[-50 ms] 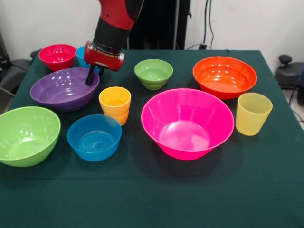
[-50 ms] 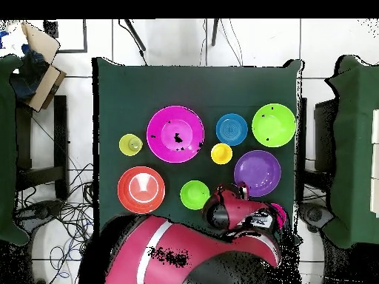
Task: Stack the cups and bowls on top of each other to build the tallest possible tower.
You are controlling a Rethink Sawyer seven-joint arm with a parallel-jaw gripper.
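From the front, the hand (image 1: 90, 77) hangs over the far rim of the purple bowl (image 1: 65, 89); its dark fingers (image 1: 89, 77) point down at that rim, one inside and one outside, and they pinch it. I judge the risk is here: if the hand moves sideways while still low, it can push the glossy bowl and make it slide on the table (image 1: 156, 194), perhaps against the orange-yellow cup (image 1: 115, 105), which stands just beside it, in front of the hand; a thin rim may also slip out of the grip. The sky blue cup (image 1: 80, 56) is just behind the hand, half hidden, and the small red bowl (image 1: 57, 56) stands beside that; both can be knocked. No tower exists yet; the big pink bowl (image 1: 187, 123), surely the base, lies well apart from the hand.

From overhead, the arm (image 2: 244, 214) covers the hand, so I cannot tell its state here; the purple bowl (image 2: 257, 173) lies just beyond the arm's end; the pink bowl (image 2: 175, 134) is farther, beyond the small green bowl (image 2: 195, 194).
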